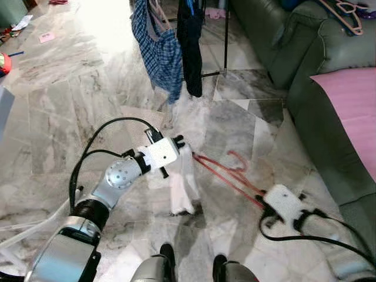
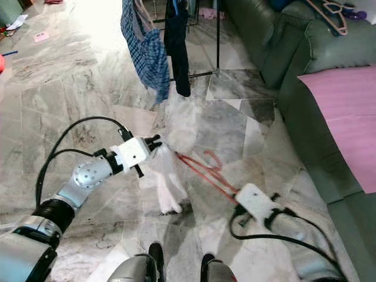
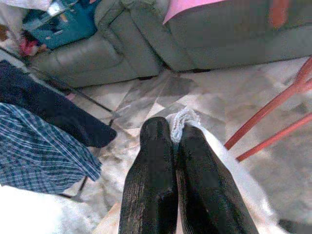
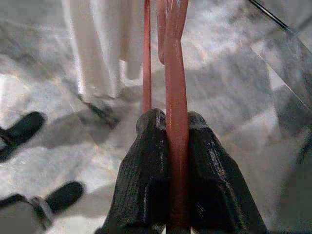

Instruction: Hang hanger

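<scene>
Head views, looking down at a marble floor (image 1: 70, 106). The right gripper (image 4: 176, 127), lower right of the frame, has its fingers (image 4: 141, 175) pressed on the bar of a red hanger (image 1: 229, 173), which passes between them. The hanger's long axis runs diagonally from the lower right up toward the centre of the frame, with its hook (image 1: 238, 157) curling on the upper side. Its far end meets a white garment (image 1: 183, 185) that hangs down at the centre. The left gripper (image 3: 176, 127), centre left of the frame, has its fingers (image 3: 151, 175) closed together on the top edge of that white garment, pinching a fold of fabric at the tips. At upper centre a blue checked shirt (image 1: 155, 47) and a dark garment (image 1: 189, 41) hang from a black rack (image 1: 226, 41). A green sofa (image 1: 282, 53) occupies the upper right, with a pink cloth (image 1: 349, 111) on it and pink hangers (image 1: 346, 14) on its back.
</scene>
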`<state>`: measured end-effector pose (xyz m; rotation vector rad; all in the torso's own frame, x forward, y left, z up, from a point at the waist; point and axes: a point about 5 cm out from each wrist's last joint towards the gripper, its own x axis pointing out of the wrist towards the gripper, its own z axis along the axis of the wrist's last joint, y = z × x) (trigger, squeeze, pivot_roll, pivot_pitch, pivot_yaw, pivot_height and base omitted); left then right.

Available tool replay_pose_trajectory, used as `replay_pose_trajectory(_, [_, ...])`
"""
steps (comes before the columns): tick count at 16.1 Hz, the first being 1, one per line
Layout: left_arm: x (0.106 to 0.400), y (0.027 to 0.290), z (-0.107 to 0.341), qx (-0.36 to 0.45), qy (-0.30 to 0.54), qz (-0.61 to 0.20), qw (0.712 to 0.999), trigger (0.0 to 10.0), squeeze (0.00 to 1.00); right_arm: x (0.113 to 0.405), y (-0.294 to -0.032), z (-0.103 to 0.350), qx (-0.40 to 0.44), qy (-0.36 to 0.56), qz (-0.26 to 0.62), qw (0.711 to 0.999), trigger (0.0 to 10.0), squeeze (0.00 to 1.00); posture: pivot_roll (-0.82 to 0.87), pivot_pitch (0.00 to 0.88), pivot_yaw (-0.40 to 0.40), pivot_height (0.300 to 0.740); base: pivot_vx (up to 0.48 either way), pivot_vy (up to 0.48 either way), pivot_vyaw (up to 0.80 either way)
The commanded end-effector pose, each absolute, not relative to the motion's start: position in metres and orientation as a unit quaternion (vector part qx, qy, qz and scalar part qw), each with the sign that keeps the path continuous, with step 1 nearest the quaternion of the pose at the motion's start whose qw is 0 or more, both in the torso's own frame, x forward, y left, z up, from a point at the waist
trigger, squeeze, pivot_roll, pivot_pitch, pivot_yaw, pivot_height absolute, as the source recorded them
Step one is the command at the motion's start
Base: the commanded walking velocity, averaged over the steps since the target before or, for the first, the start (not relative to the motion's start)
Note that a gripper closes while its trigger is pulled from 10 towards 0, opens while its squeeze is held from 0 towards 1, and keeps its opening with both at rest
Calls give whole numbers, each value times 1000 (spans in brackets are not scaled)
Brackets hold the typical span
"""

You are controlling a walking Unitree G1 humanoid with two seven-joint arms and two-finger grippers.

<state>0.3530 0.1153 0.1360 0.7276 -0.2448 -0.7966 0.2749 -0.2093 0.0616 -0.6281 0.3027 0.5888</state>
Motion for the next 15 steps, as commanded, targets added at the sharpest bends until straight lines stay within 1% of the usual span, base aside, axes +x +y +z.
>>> replay_pose_trajectory(1, [348, 111, 134, 344, -125, -392, 844, 10000, 0, 272, -201, 55, -305, 148, 307, 889, 10000, 0, -23, 296, 47, 740, 0, 0, 0])
replay_pose_trajectory(5, [347, 110, 133, 345, -125, -394, 843, 10000, 0, 272, -193, 56, -302, 143, 340, 879, 10000, 0, -15, 298, 45, 740, 0, 0, 0])
replay_pose_trajectory(7, [348, 111, 135, 346, -127, -392, 843, 10000, 0, 268, -191, 57, -274, 148, 359, 880, 10000, 0, -17, 299, 44, 740, 0, 0, 0])
replay_pose_trajectory(10, [348, 109, 137, 345, -139, -390, 843, 10000, 0, 254, -193, 43, -269, 202, 398, 854, 10000, 0, -21, 299, 44, 740, 0, 0, 0])
replay_pose_trajectory(13, [348, 110, 140, 351, -149, -377, 844, 10000, 0, 237, -208, 27, -282, 276, 409, 823, 10000, 0, -19, 300, 43, 740, 0, 0, 0])
replay_pose_trajectory(14, [350, 113, 141, 361, -150, -367, 844, 10000, 0, 231, -213, 27, -281, 284, 413, 818, 10000, 0, -18, 302, 45, 740, 0, 0, 0])
replay_pose_trajectory(15, [352, 116, 142, 366, -148, -356, 847, 10000, 0, 228, -216, 30, -267, 287, 413, 822, 10000, 0, -19, 304, 46, 740, 0, 0, 0])
